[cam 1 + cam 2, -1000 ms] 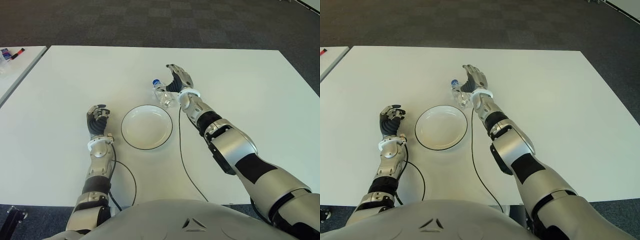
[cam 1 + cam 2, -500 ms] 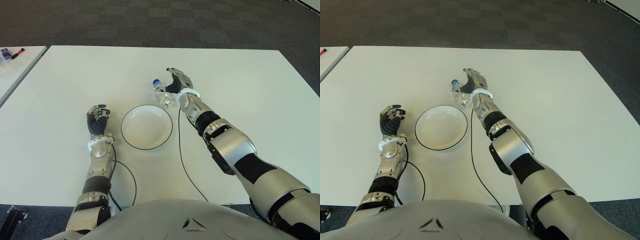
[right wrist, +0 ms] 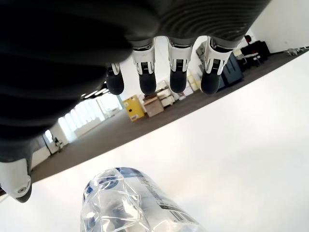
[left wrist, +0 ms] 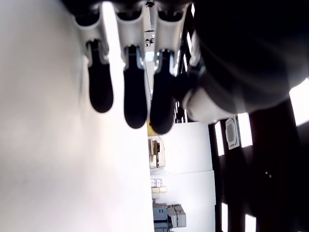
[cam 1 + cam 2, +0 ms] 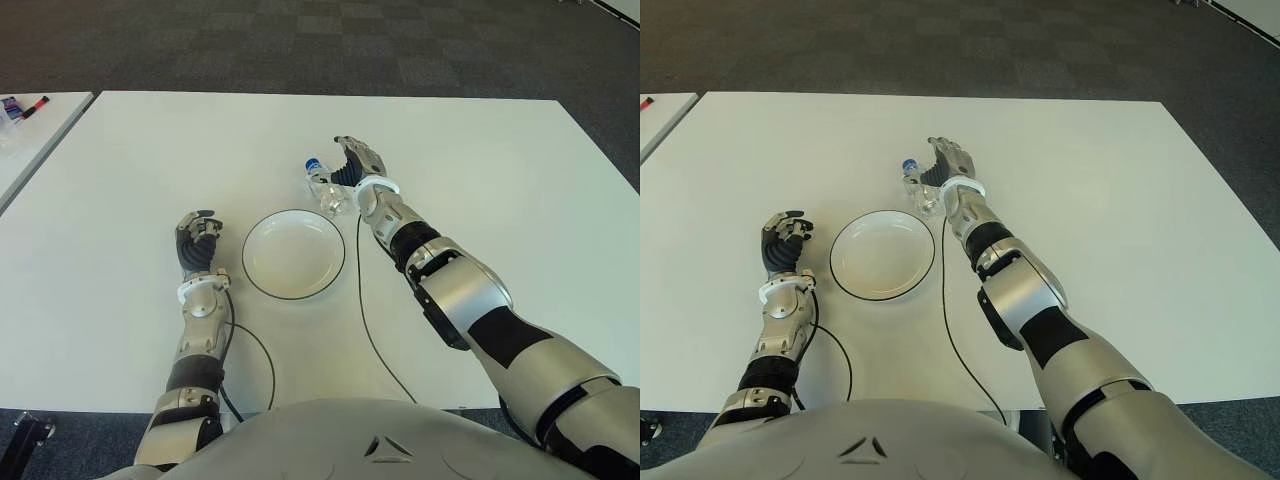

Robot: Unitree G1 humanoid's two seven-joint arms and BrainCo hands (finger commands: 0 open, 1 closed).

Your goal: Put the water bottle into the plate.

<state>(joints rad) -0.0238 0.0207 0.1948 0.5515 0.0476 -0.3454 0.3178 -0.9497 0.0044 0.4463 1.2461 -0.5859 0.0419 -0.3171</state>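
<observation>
The right hand (image 5: 356, 160) has barely moved over the last second and sits just beside the bottle. Its fingers (image 3: 176, 72) are spread and extended past the bottle's cap end, with the thumb off to one side; nothing is gripped yet. The bottle lies on its side on the table (image 5: 500, 180), under the open palm and just beyond the far rim of the plate (image 5: 294, 254). The approach looks nearly done, so closing around the bottle seems the next step. The left hand (image 5: 198, 243) shows on the plate's left side, fingers loosely curled around nothing.
</observation>
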